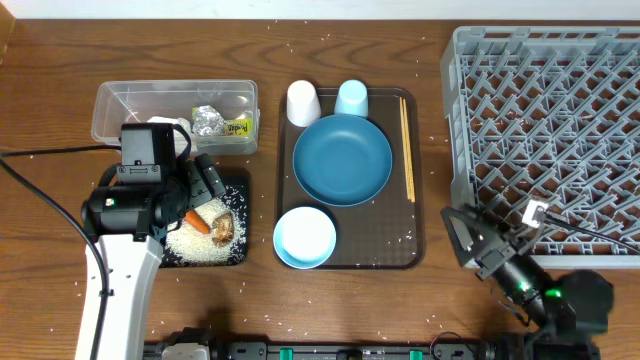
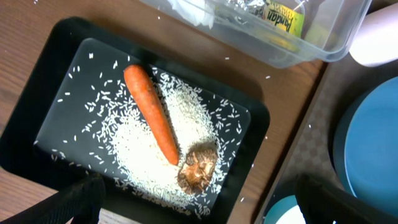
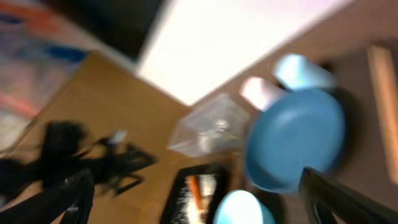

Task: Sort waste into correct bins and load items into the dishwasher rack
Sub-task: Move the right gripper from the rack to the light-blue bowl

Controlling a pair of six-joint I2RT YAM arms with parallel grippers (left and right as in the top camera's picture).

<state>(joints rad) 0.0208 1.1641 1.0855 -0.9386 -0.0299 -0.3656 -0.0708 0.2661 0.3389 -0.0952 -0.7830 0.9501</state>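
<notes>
The orange carrot (image 2: pixel 152 115), brown food lump (image 2: pixel 198 168) and loose white rice (image 2: pixel 140 149) lie in the black tray (image 1: pixel 236 182). My left gripper (image 2: pixel 205 211) hovers over that tray, open and empty; it also shows in the overhead view (image 1: pixel 205 183). The clear tub (image 1: pixel 120 100) holds the foil ball (image 1: pixel 209 120), the green-yellow packet (image 1: pixel 237 127) and the napkin (image 2: pixel 189 9). The dark-blue plate (image 1: pixel 342 158), white bowl (image 1: pixel 305 237), white cup (image 1: pixel 303 102), light-blue cup (image 1: pixel 351 98) and chopsticks (image 1: pixel 407 145) sit on the brown serving tray (image 1: pixel 415 250). My right gripper (image 1: pixel 468 240) is open and empty at the front right.
The grey dishwasher rack (image 1: pixel 550 130) fills the right side, and nothing shows in it. Rice grains are scattered over the wooden table (image 1: pixel 60 70). The right wrist view is blurred; it shows the plate (image 3: pixel 295 140), bowl (image 3: pixel 242 208) and black tray (image 3: pixel 180 193).
</notes>
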